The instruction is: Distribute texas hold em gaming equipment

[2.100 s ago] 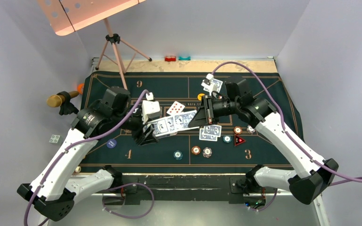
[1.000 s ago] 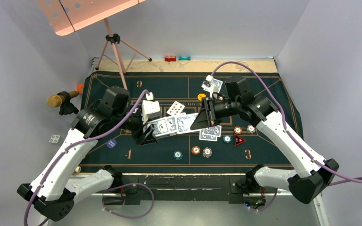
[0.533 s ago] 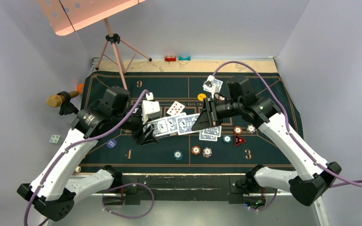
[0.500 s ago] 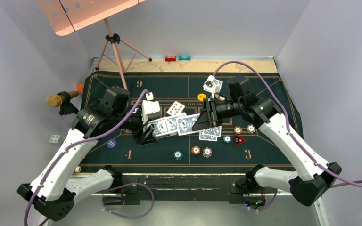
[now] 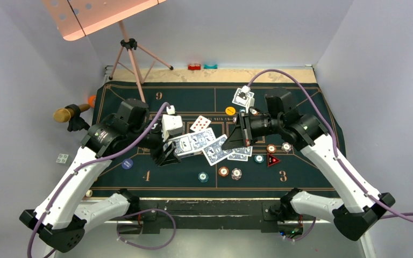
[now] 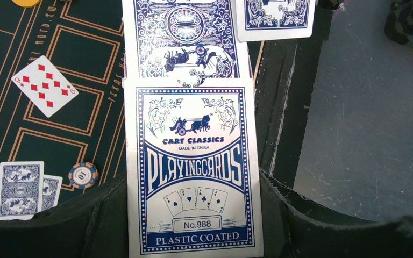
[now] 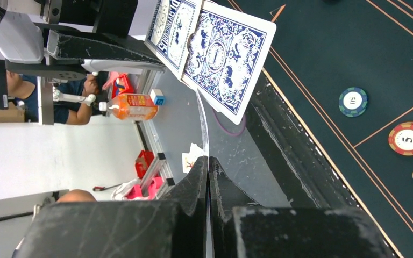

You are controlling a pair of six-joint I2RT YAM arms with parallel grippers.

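My left gripper (image 5: 168,151) is shut on the blue-and-white card box (image 5: 185,144), held above the mat; another card sticks out of its end (image 6: 185,37). In the left wrist view the gripper (image 6: 193,188) has a jaw on each side of the box (image 6: 193,177). My right gripper (image 5: 236,142) is shut on one playing card (image 5: 218,150), tilted and just clear of the box. In the right wrist view the gripper (image 7: 208,161) pinches that card edge-on, and a blue card back (image 7: 226,59) shows by the box. Two cards (image 5: 242,154) lie face down beneath it.
A face-up red card (image 5: 200,123), a yellow disc (image 5: 229,110), a blue disc (image 5: 127,164), a red triangle marker (image 5: 272,160) and several striped chips (image 5: 223,171) lie on the green mat (image 5: 312,115). A tripod (image 5: 132,54) and a microphone (image 5: 70,113) stand at the left.
My right gripper has drawn back slightly to the right, pulling its card away from the box; the card now hangs tilted. The left arm and box have not moved.
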